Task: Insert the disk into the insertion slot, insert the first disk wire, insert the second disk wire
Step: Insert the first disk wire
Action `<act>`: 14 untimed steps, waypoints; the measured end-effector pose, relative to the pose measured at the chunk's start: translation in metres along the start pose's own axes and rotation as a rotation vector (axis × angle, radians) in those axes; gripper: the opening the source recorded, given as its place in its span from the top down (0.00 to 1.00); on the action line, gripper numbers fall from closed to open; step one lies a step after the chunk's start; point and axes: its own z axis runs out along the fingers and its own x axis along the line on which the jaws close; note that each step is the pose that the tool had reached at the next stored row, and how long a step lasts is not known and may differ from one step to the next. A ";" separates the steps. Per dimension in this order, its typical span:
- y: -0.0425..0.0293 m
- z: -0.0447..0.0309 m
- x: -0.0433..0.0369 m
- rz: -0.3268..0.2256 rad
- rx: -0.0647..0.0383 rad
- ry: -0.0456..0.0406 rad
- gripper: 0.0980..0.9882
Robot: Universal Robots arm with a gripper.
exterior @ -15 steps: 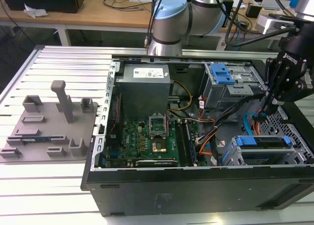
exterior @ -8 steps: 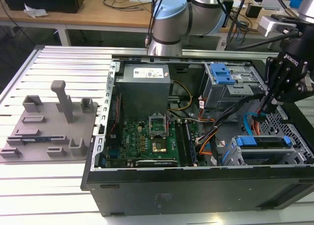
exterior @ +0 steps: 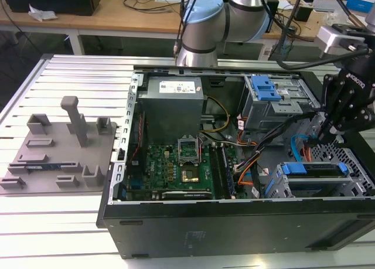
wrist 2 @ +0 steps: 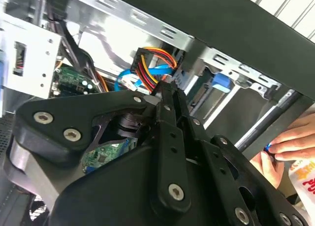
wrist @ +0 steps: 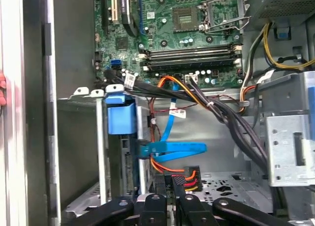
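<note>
fixture (exterior: 58, 146): grey plate with posts, outside the case, well apart from the gripper (exterior: 323, 134), far toward the exterior view's left.
case (exterior: 234, 213): lid off, black rim all round; gripper inside, close to the rim on the exterior view's right.
board (exterior: 176, 163): flat on the case floor, well apart from the gripper, beyond the tangle of wires.
cage (exterior: 266, 93): blue-latched, near the gripper; grey wall standing close on one side of the tool's path.
gripper: fingers pressed together, pinching a black plug (wrist: 189, 179) with red, orange and yellow wires.
blue cable (wrist: 172, 148): flat, just beyond the plug, one end at the disk's rear edge; cannot tell whether fully seated.
disk (exterior: 316, 181): lying in the slot (exterior: 357, 163), blue carrier at its end, near the fingertips, between gripper and near rim.
room: bare perforated floor between slot wall and cage; cable bundle (wrist: 231, 122) crossing beyond the fingertips.
hand (wrist 2: 283, 142): outside the rim, apart from the gripper.
</note>
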 end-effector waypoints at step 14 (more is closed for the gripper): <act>-0.0018 0.0023 0.0145 -0.031 0.002 -0.0208 0.92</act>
